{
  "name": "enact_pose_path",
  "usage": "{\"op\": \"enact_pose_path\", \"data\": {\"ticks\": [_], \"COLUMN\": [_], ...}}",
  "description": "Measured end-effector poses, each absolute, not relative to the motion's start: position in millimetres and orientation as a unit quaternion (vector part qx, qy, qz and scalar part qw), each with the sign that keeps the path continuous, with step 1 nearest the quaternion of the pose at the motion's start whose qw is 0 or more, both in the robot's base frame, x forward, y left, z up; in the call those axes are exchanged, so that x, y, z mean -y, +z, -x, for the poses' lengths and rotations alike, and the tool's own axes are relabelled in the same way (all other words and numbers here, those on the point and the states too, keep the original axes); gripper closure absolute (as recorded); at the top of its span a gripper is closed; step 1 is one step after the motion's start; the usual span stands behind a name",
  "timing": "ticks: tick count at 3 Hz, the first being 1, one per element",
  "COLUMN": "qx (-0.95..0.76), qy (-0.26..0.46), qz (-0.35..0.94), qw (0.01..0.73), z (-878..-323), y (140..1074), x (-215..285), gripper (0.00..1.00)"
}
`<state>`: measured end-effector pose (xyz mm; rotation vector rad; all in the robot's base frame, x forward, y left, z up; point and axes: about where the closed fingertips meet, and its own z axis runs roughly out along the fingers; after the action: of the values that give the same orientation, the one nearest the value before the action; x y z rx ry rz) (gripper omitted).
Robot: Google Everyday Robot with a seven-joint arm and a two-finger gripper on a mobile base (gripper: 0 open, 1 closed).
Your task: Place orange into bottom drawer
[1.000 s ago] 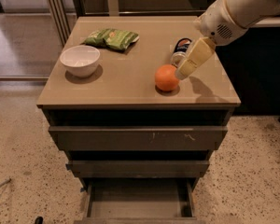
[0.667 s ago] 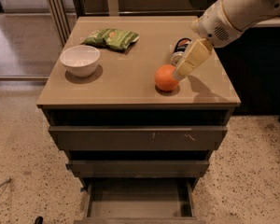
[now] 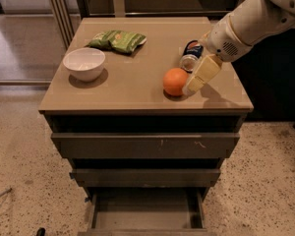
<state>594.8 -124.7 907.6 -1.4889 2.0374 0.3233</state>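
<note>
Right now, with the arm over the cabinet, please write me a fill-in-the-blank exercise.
The gripper is beside the round, smooth, bright ____ fruit on the tan cabinet top.
The grey-brown ____ drawer is the only open one of three.
The crumpled green snack bag lies nearest the round white ____.
Missing: orange; bottom; bowl.

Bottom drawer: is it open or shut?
Open. The bottom drawer is pulled out, its empty inside showing. The orange sits on the cabinet top, the gripper beside it.
</note>
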Motion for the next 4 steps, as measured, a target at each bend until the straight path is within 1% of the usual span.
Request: {"op": "enact_pose_path", "data": {"ticks": [2,4], "qx": [-0.767,-0.765], "qy": [0.143,0.137], "qz": [0.554,0.549], "qw": [0.29,0.308], "z": [-595.1,-608.2], "y": [870.6,849.6], "x": [110.7,101.2], "gripper": [0.0,0.0]}}
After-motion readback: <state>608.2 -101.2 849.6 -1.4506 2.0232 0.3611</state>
